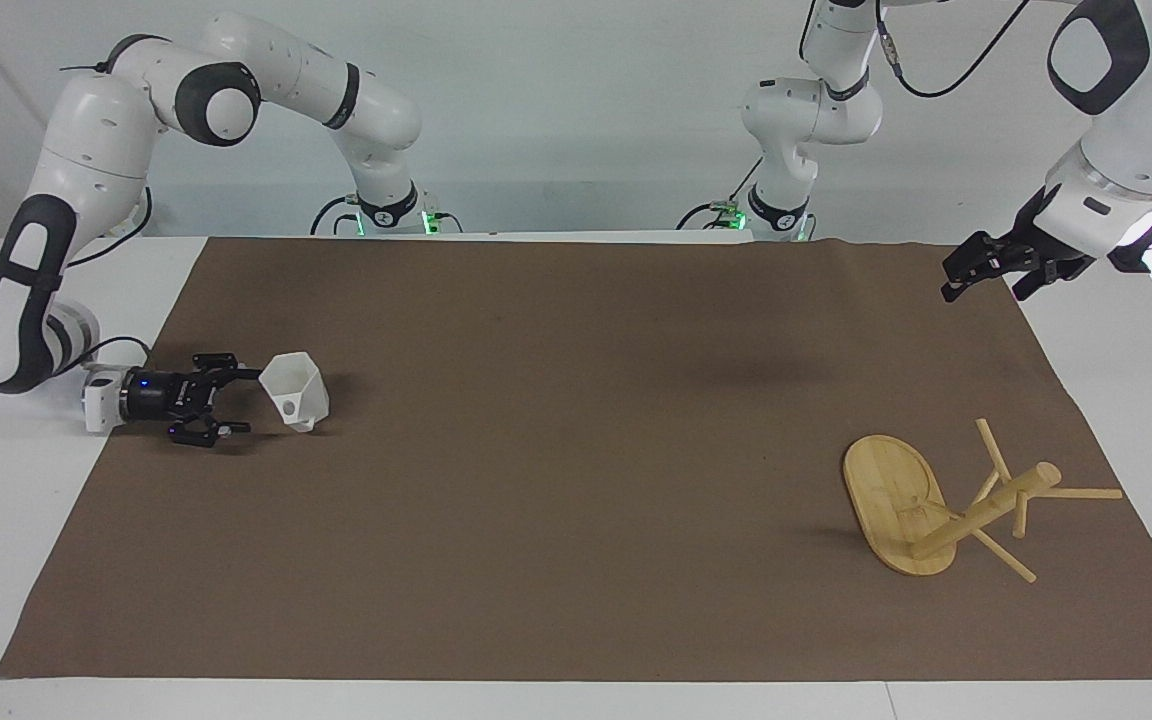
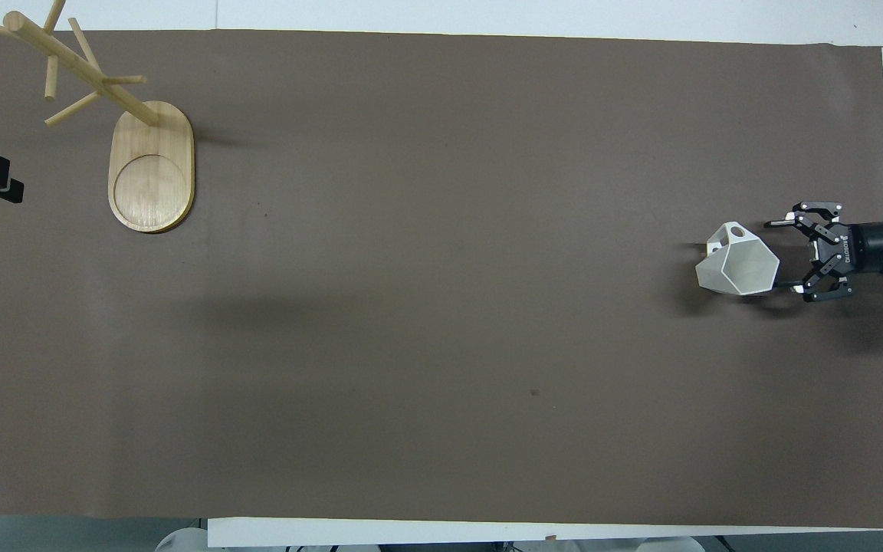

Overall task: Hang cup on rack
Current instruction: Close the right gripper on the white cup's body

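- Cup [image 1: 294, 391]: white, faceted, standing on the brown mat [image 1: 576, 450] at the right arm's end of the counter [image 1: 1116, 350]; mouth facing up, handle hole on the side away from the robots.
- Rack [image 1: 946, 505]: bamboo mug tree, upright on its oval base at the left arm's end of the counter, well apart from the cup; pegs bare.
- Right gripper [image 1: 241, 402]: low over the mat, lying level, just beside the cup; jaws released, fingertips flanking the cup's near edge, not clamped on it.
- Left gripper [image 1: 981, 275]: raised over the mat's corner at its own end, holding nothing; arm waits. Jaws appear released.
- Step in hand: approach to grasp the cup; nothing lifted yet.
- Next move, as judged: slide the right jaws further around the cup wall, clench, lift. The long carry to the rack may call for a handover. The handle hole must face a peg.
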{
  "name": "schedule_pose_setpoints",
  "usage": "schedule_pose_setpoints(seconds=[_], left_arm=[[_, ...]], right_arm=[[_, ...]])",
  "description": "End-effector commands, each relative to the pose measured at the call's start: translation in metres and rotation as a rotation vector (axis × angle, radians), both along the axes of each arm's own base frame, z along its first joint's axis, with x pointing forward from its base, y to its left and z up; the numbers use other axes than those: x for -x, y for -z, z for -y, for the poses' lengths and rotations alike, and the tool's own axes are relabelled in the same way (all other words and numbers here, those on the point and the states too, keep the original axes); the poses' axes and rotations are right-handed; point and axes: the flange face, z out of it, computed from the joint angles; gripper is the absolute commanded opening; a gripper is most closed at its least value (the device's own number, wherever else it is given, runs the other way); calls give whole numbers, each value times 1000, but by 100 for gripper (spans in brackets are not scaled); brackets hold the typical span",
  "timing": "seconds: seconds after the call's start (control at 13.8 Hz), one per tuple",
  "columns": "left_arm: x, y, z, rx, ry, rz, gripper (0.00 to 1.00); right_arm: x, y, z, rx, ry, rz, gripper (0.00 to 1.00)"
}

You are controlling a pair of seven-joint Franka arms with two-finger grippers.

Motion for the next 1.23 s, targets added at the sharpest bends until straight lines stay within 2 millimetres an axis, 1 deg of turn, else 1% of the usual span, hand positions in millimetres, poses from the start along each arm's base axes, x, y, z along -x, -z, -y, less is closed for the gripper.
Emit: schedule_pose_setpoints(seconds=[0.0, 0.07, 0.15, 0.22, 0.29, 0.36, 0.58, 0.73, 0.8, 0.87, 0.94, 1.02, 1.09, 1.16], left_arm=[[8, -1, -3, 1, 9, 5, 100], [7, 0, -9, 0, -2, 3, 100], [7, 1, -18, -2, -21, 0, 100], [7, 0, -33, -2, -53, 1, 100], [7, -1, -39, -2, -64, 3, 100], [7, 0, -49, -2, -83, 3, 100], [4, 1, -55, -7, -97, 12, 100], [-3, -2, -58, -51, -99, 66, 100], [-7, -4, -55, -55, -105, 88, 100], [-7, -12, -53, -57, -111, 97, 100], [-7, -15, -53, -60, -111, 85, 100], [-7, -15, -53, -62, -112, 75, 100], [-7, -15, -52, -60, -111, 75, 100], [-7, -14, -50, -61, -108, 70, 100]], right_arm=[[11, 2, -9, -38, 16, 41, 100], [12, 4, -11, -41, 16, 43, 100], [10, 5, -16, -40, 14, 45, 100], [6, 4, -22, -44, 13, 49, 100], [5, 5, -24, -44, 10, 53, 100], [7, 7, -26, -47, 7, 63, 100], [9, 7, -28, -45, 0, 76, 100], [13, 11, -32, -53, -1, 71, 100], [15, 13, -33, -56, -2, 81, 100], [18, 16, -34, -50, 3, 81, 100], [20, 18, -35, -50, 5, 79, 100], [22, 20, -39, -52, 2, 81, 100], [23, 23, -47, -55, -6, 76, 100], [21, 22, -48, -53, -7, 81, 100]])
